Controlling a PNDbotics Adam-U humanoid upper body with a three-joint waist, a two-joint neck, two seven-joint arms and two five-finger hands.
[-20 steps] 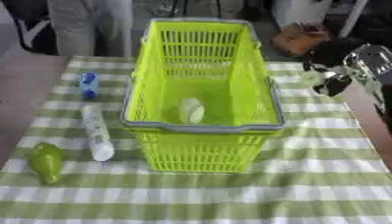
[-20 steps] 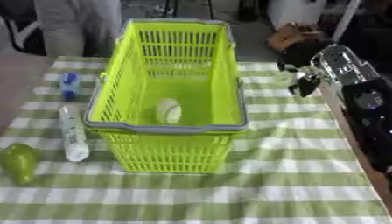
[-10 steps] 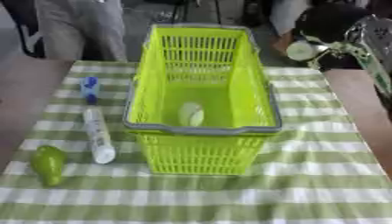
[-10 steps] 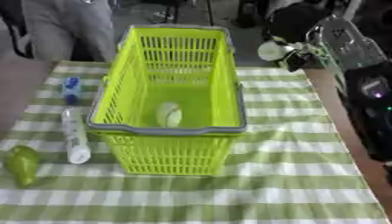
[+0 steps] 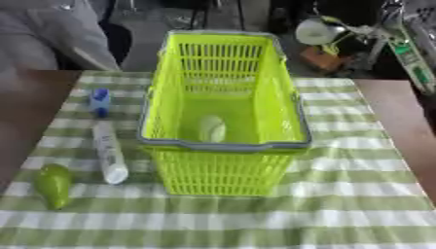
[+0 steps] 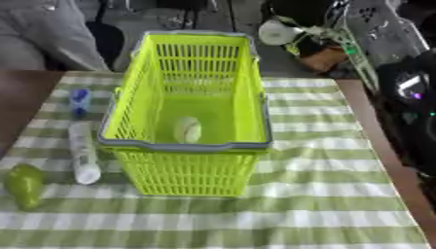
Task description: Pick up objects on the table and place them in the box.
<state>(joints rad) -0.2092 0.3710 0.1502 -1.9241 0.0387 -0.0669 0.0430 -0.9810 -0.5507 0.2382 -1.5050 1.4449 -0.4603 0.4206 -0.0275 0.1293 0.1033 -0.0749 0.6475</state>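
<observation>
A lime-green plastic basket (image 5: 226,145) stands in the middle of the checked cloth, with a pale oval object (image 5: 211,129) lying on its floor. Left of the basket lie a white tube (image 5: 109,153), a small blue item (image 5: 99,99) just beyond it, and a green pear-shaped object (image 5: 53,185) nearest me. My right hand (image 6: 340,26) is raised at the upper right, above and beyond the basket's far right corner, curled on a white round object (image 6: 277,31). My left hand shows in no view.
The green-and-white checked cloth (image 5: 349,194) covers the table, with bare brown tabletop (image 5: 398,116) along the right side. My black right arm (image 6: 408,92) runs down the right edge of the right eye view. Dark clutter stands beyond the far edge.
My right hand has risen from somewhat above table height beside the basket's right side to the upper right, carrying the white round object. The things on the cloth lie as before.
</observation>
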